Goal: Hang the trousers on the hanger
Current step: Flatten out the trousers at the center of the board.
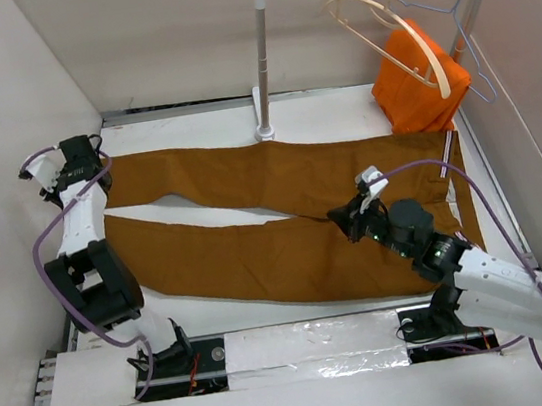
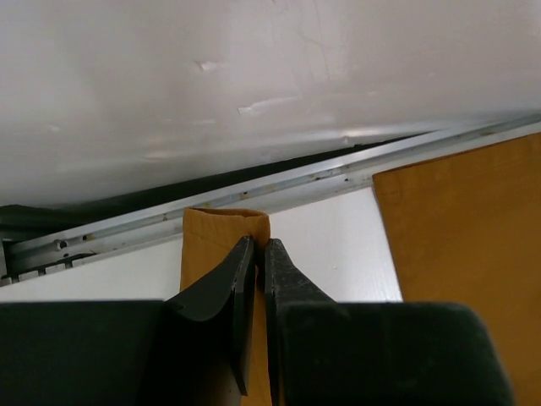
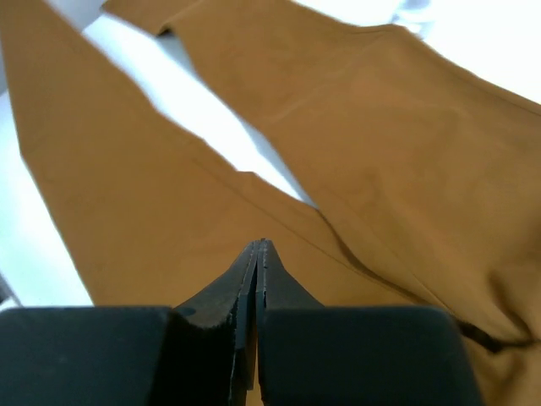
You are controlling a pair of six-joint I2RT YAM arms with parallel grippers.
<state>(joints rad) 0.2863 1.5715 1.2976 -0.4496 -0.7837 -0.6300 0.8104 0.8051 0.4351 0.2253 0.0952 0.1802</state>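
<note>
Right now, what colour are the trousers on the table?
Plain rust-brown; the trousers show best in the top external view.

The white table (image 1: 180, 133) carries the trousers (image 1: 258, 255) spread flat (legs toward the left arm), beside a rack post's base (image 1: 265, 129).

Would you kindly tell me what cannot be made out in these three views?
- Top view: the waistband of the trousers, partly covered by the right arm and the orange garment.
- Right wrist view: whether the shut right gripper pinches cloth; its own fingers hide the contact.
- Left wrist view: how much cuff the left gripper holds; its body blocks the lower frame.
</note>
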